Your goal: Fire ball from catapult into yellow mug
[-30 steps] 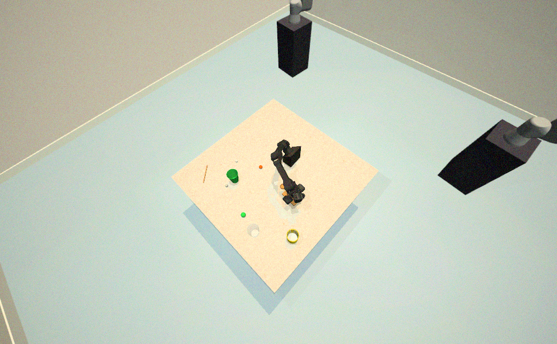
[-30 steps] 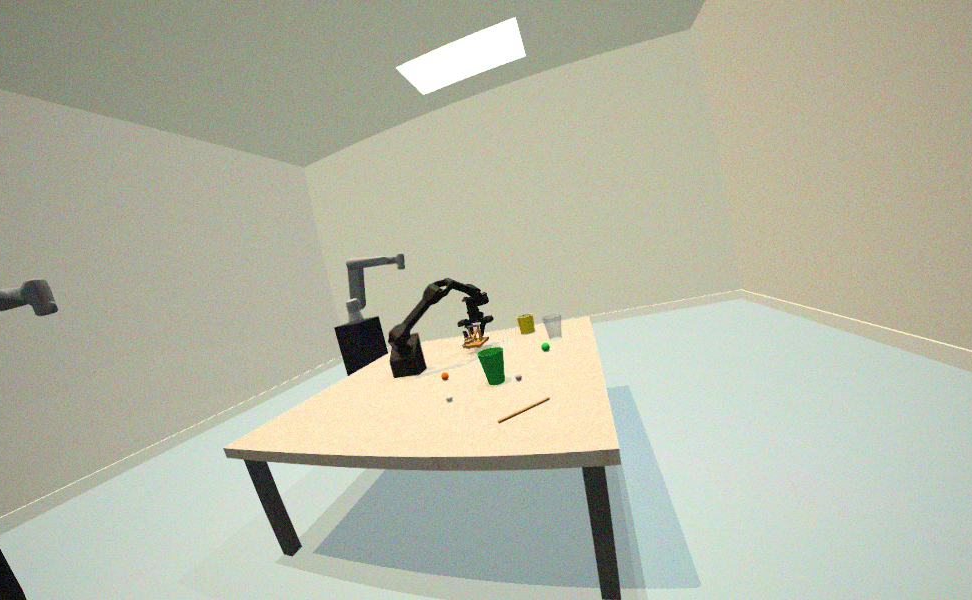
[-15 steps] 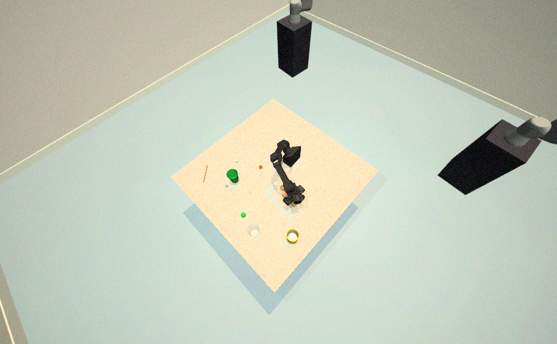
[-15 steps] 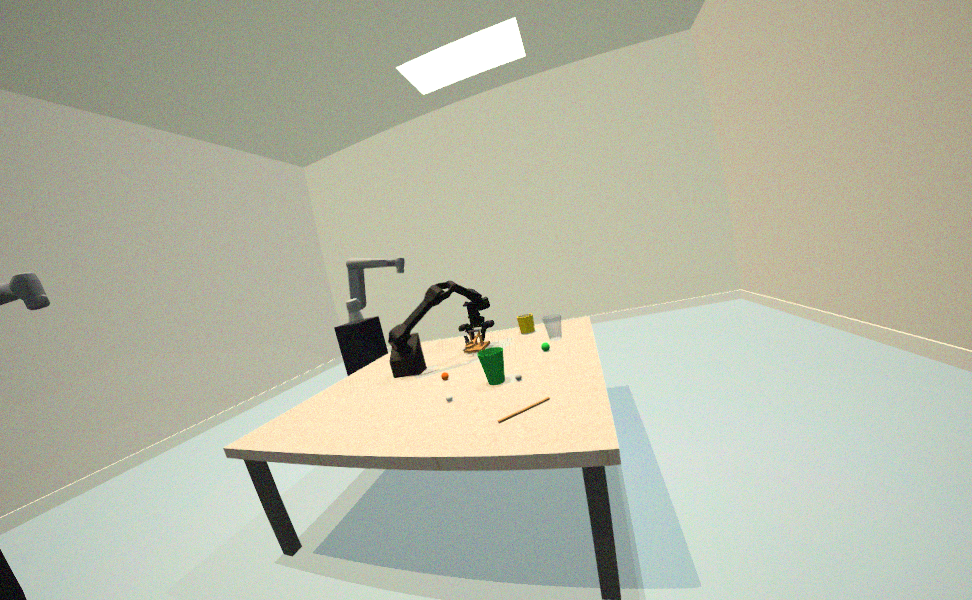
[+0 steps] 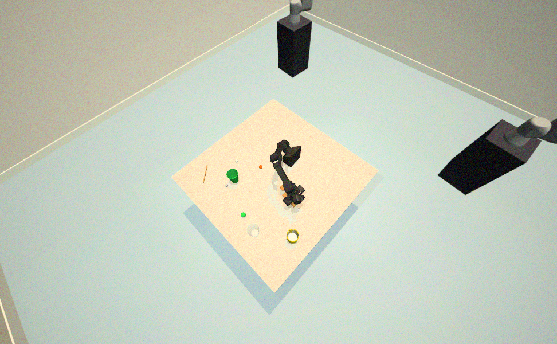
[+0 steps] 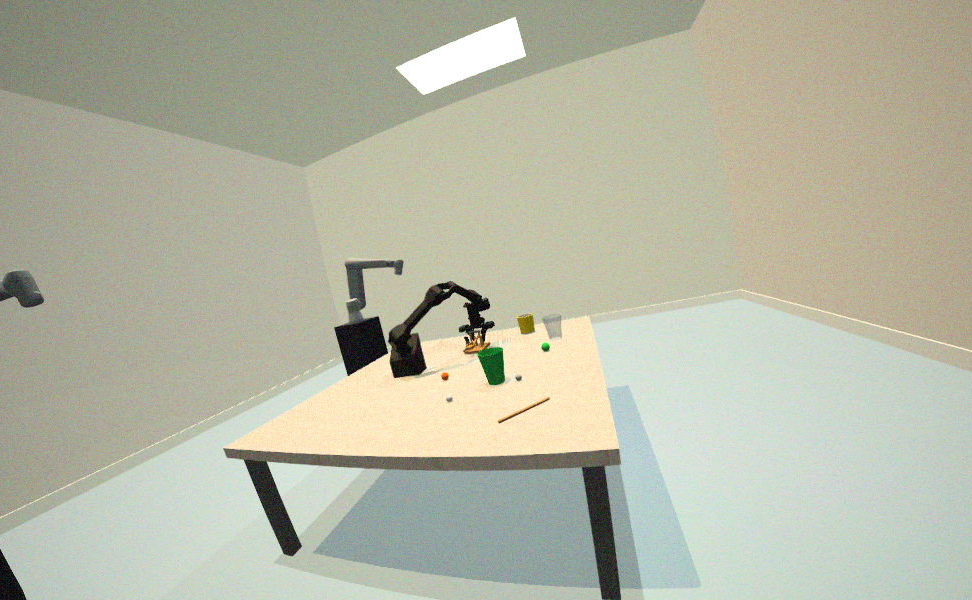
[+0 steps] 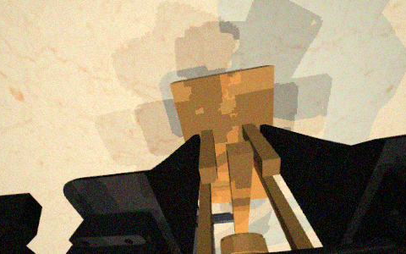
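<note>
My gripper (image 5: 294,198) (image 6: 476,336) (image 7: 229,135) is shut on the orange-brown wooden catapult (image 5: 284,195) (image 6: 475,348) (image 7: 206,102), gripping it by its two side rails. The catapult is upright, low over the table or on it; I cannot tell whether it touches. The round end of its arm (image 7: 244,242) is cut off at the bottom of the wrist view, and whether a ball sits in it is hidden. The yellow mug (image 5: 292,242) (image 6: 525,324) stands upright. An orange ball (image 5: 260,167) (image 6: 444,376) and a green ball (image 5: 243,214) (image 6: 545,346) lie on the table.
A clear cup (image 5: 252,229) (image 6: 552,327) stands near the yellow mug. A green cup (image 5: 232,176) (image 6: 491,366) stands between a grey ball (image 5: 226,185) (image 6: 518,377) and the orange ball. A white ball (image 5: 236,160) (image 6: 449,399) and a thin stick (image 5: 205,174) (image 6: 524,409) lie farther out.
</note>
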### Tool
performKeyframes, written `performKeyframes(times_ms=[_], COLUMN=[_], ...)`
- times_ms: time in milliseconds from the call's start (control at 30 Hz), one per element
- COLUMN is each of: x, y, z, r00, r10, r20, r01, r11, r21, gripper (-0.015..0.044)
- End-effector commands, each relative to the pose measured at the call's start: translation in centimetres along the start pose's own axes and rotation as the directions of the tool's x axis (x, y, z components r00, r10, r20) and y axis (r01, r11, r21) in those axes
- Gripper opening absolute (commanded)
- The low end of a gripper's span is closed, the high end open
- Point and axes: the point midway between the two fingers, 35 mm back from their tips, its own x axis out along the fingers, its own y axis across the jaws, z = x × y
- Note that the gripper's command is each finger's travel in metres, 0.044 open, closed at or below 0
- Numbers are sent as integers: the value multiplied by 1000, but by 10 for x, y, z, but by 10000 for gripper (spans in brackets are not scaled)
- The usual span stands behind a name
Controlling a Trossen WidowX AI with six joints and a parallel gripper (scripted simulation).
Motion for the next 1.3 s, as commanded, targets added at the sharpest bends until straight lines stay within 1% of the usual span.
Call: performKeyframes(times_ms=[0,233,267,333,433,500,533,567,667,767,800,967,1267], x=[-1,-3,-11,-42,-90,-101,-101,-83,-83,-96,-94,-51,-42], y=[0,0,-1,-2,0,2,2,2,2,3,3,2,2], z=[0,0,1,3,2,1,1,3,3,2,2,2,2], r00=[1000,1000,1000,1000,1000,1000,1000,1000,1000,1000,1000,1000,1000], r10=[0,1,1,2,4,4,4,2,2,-5,-5,-6,-6], r20=[0,0,1,3,3,3,3,-6,-6,0,0,-1,-1], r01=[0,-1,-1,-2,-4,-4,-4,-3,-3,5,5,6,6], r11=[1000,1000,1000,1000,1000,1000,1000,1000,1000,1000,1000,1000,1000], r21=[1,1,0,-1,-2,-2,-2,-12,-12,-4,-4,-4,-4], gripper=[184,367,394,440,440,440,440,440,440,440,440,440,440])
